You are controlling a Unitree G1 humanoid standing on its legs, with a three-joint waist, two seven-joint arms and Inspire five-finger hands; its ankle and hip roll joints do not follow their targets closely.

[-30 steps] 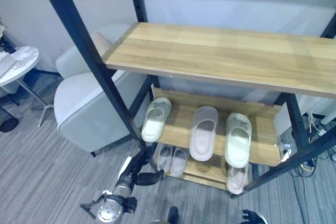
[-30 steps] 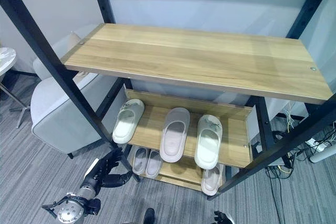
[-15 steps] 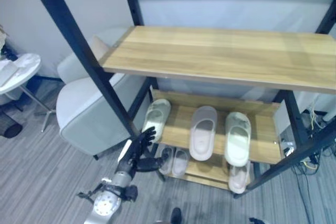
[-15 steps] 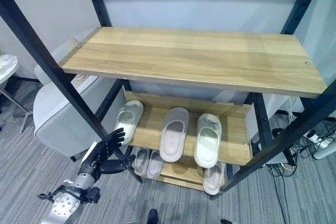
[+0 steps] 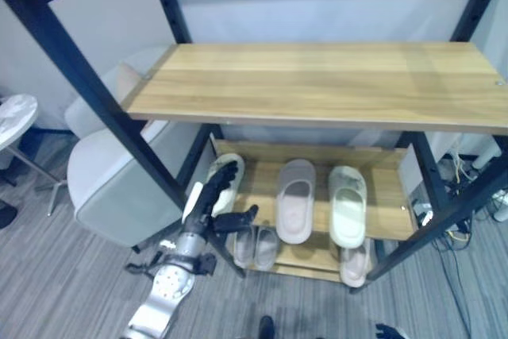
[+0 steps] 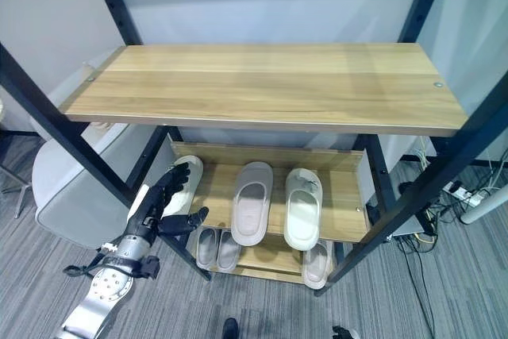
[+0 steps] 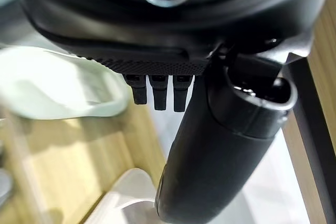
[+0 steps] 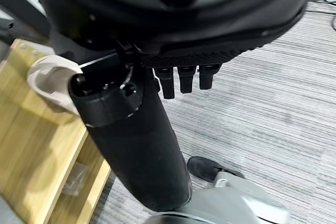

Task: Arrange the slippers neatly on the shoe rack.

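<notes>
One pale green slipper (image 6: 181, 182) on the shoe rack (image 6: 349, 196), partly hidden by the left robot hand (image 6: 159, 208), fingers spread, raised before it.

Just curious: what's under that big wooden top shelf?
Under the top shelf, three slippers lie on the middle shelf; its back strip is visible. The left hand reaches there.
</notes>
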